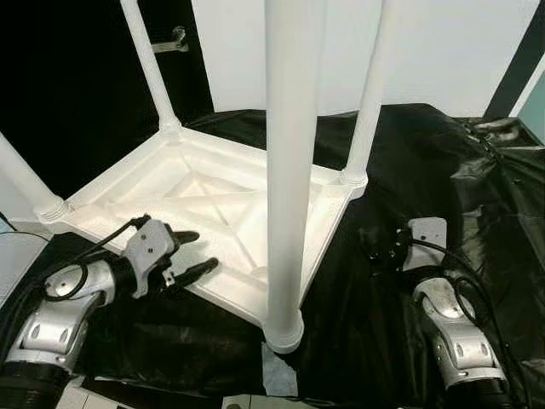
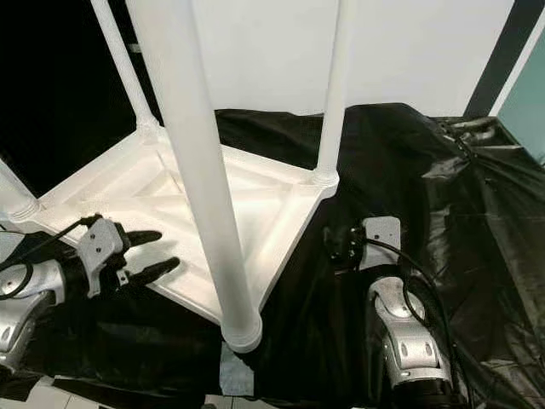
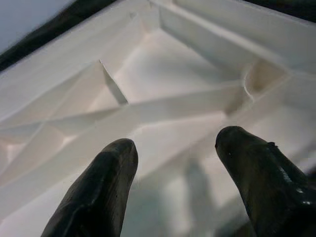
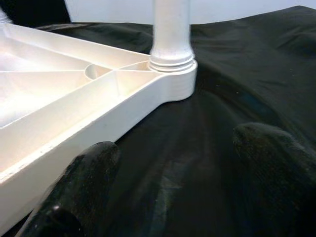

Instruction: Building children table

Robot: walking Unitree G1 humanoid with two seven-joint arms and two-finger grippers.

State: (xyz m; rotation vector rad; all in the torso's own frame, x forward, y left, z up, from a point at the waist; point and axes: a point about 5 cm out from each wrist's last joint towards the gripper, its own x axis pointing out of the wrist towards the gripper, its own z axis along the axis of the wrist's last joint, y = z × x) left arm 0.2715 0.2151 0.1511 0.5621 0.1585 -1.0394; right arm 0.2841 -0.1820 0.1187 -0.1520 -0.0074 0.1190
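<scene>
Both open, empty: left claw (image 1: 194, 253) over upturned table (image 1: 213, 204), right claw (image 4: 173, 182) beside it.

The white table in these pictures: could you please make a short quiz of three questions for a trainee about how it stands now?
1. True or false: the white table lies upside down on the black cloth, its legs pointing up.
2. How many legs are fitted in the corners? A) two B) three C) four
3. Fill in: the left gripper is open over the table's ribbed ______, while the right gripper, also open, is over the cloth beside the table's edge.

Key:
1. True.
2. C: the near leg, the right leg, the far leg and the left leg.
3. Underside.
</scene>
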